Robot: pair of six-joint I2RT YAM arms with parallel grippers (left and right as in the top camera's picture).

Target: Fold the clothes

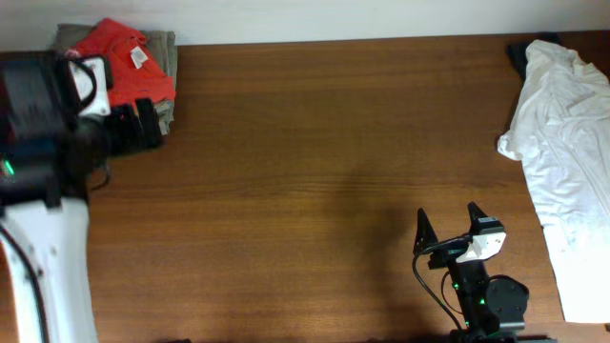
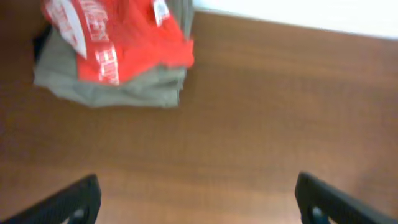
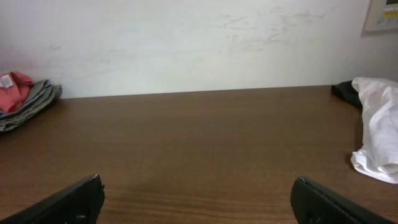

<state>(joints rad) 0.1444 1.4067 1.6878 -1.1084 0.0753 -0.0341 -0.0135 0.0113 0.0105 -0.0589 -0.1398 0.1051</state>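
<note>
A folded red-orange T-shirt (image 1: 143,86) lies on a folded grey-green garment (image 1: 164,52) in the far left corner of the desk (image 1: 305,143). The left hand (image 1: 136,124) hangs just beside this stack, fingers spread wide. The right hand (image 1: 447,214), also spread, sits by the near edge and points toward the far edge. A white garment (image 1: 562,143) lies along the right edge.

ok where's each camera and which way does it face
Left wrist: angled down past the open left gripper at the folded red-orange T-shirt with white lettering, on a grey-green garment.
Right wrist: low, level, past the open right gripper toward the white wall.
Overhead: above the brown wooden table, looking straight down; both grippers show.
Shared: overhead and right wrist both show the crumpled white cloth.
</note>
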